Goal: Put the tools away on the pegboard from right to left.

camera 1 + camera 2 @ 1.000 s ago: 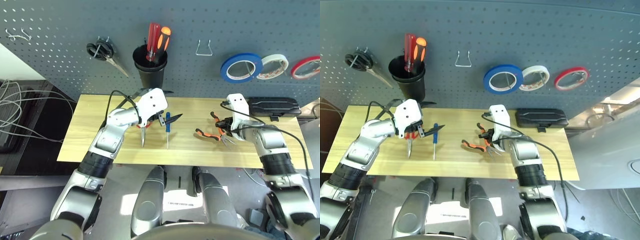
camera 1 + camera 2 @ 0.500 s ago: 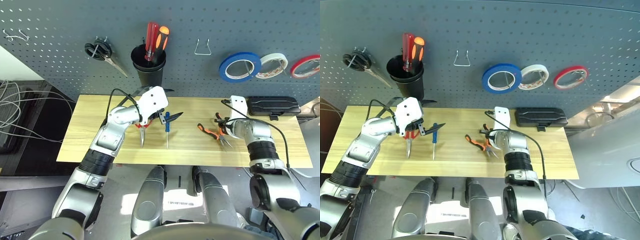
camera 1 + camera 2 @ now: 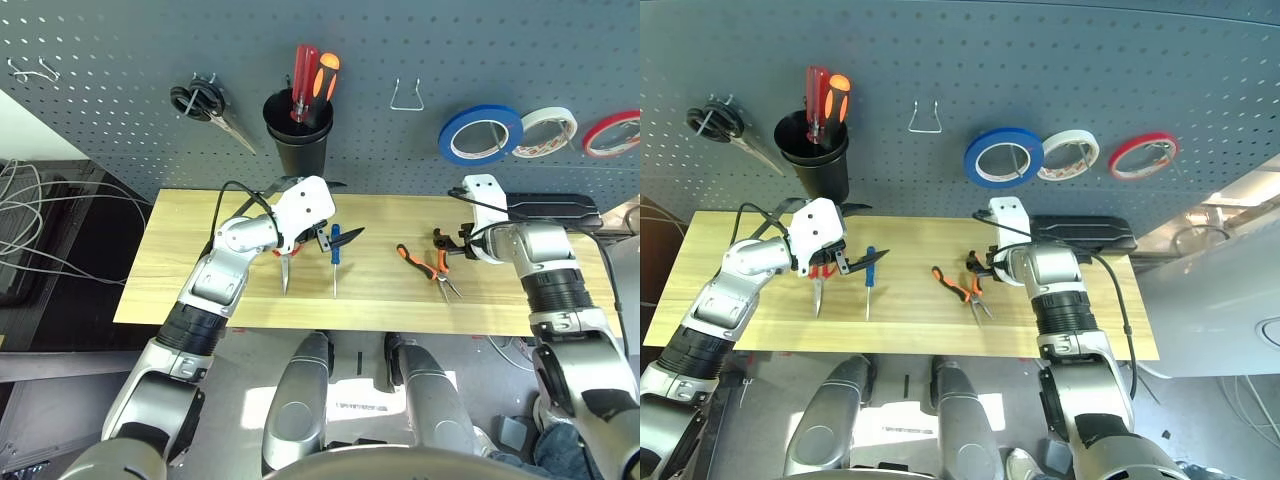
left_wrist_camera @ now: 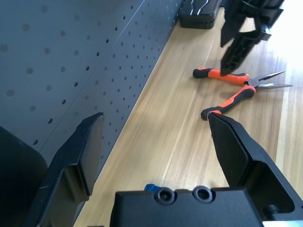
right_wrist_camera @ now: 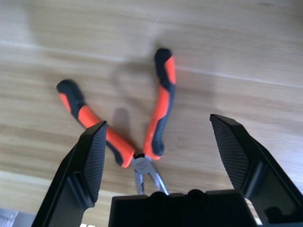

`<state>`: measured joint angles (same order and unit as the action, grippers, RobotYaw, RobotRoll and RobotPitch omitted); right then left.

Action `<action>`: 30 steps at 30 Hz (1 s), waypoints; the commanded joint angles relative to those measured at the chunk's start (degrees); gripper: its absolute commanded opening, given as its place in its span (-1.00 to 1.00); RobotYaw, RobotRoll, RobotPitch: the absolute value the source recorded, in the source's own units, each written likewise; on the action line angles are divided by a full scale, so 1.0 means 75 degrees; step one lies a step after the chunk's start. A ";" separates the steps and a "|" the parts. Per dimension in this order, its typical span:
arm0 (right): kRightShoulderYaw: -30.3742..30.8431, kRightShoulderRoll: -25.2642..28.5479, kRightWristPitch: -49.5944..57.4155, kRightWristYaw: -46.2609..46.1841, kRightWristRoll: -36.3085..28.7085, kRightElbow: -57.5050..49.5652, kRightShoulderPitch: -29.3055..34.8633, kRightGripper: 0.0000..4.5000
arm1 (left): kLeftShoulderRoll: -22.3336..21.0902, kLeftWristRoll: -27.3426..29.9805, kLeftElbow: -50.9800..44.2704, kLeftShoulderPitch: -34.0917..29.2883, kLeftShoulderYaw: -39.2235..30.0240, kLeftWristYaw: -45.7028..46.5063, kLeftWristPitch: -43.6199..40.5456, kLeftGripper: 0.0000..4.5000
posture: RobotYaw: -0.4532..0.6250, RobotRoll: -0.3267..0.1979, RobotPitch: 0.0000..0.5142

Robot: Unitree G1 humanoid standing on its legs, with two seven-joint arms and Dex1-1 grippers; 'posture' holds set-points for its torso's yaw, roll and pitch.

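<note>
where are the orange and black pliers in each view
left eye view: pliers right of centre on the table, beside the right tool
right eye view: just right of centre, again by that tool
left wrist view: upper right, beyond the left tool's open fingers
right wrist view: left of centre, handles spread, largely between the open fingers
shared landmark: the pale wooden tabletop under the pliers
</note>
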<state>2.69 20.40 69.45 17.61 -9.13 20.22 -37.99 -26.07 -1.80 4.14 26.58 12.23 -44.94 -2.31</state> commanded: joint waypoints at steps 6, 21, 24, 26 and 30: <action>0.0433 -0.0219 -0.0181 0.0097 0.0172 0.0429 0.0228 0.98 | -0.0043 -0.0025 -0.0145 -0.0204 0.0045 0.0073 -0.0128 1.00 | 0.20 0.25 0.25; 0.0689 -0.0573 -0.1485 -0.0076 0.0716 0.2003 0.0007 0.98 | -0.0095 -0.0023 -0.0252 -0.0257 0.0100 0.0078 -0.0512 1.00 | 0.22 0.25 0.25; 0.0728 -0.0608 -0.1768 -0.0040 0.0821 0.2365 -0.0053 0.90 | -0.0459 -0.0367 -0.0318 -0.0350 0.0495 -0.0270 -0.1519 1.00 | 0.21 0.25 0.26; 0.0732 -0.0617 -0.1864 -0.0013 0.0869 0.2553 -0.0074 0.73 | -0.0711 -0.0605 -0.0353 -0.0386 0.0783 -0.0460 -0.2012 1.00 | 0.21 0.25 0.26; 0.0759 -0.0566 -0.2059 0.0066 0.0947 0.2863 -0.0025 0.12 | -0.0862 -0.0775 -0.0431 -0.0380 0.1054 -0.0632 -0.2770 1.00 | 0.20 0.25 0.27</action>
<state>7.50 15.65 54.85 19.57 -4.46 37.37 -40.47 -32.05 -6.77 2.05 24.44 18.55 -48.75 -20.95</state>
